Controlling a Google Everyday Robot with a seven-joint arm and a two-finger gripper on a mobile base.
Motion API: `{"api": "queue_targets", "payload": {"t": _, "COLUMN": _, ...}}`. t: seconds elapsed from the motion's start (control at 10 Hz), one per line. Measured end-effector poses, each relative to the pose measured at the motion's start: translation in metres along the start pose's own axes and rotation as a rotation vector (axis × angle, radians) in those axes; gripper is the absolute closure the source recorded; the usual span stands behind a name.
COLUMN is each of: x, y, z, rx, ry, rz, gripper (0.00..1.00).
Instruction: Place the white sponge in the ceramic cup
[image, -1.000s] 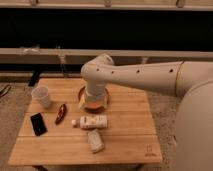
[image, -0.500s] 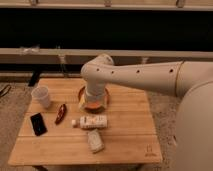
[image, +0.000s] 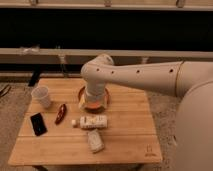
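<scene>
The white sponge lies flat near the front edge of the wooden table, just in front of a white bottle. The ceramic cup stands upright at the table's back left, with nothing visible inside it. My arm reaches in from the right and bends down over the orange-red bowl. My gripper hangs just above that bowl, open and holding nothing. It is behind the sponge and well to the right of the cup.
An orange-red bowl sits at the back middle under the gripper. A white boxy bottle lies on its side between bowl and sponge. A red pepper-like item and a flat black object lie at the left.
</scene>
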Motion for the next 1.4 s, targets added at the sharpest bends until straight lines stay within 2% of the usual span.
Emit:
{"api": "queue_targets", "payload": {"t": 1.0, "x": -0.003, "y": 0.002, "z": 0.004, "rx": -0.006, "ry": -0.003, "rz": -0.016, "gripper": 0.20}}
{"api": "queue_targets", "payload": {"t": 1.1, "x": -0.011, "y": 0.004, "z": 0.011, "rx": -0.009, "ry": 0.002, "rz": -0.037, "gripper": 0.20}}
{"api": "queue_targets", "payload": {"t": 1.4, "x": -0.055, "y": -0.006, "z": 0.040, "rx": -0.023, "ry": 0.000, "rz": -0.109, "gripper": 0.20}}
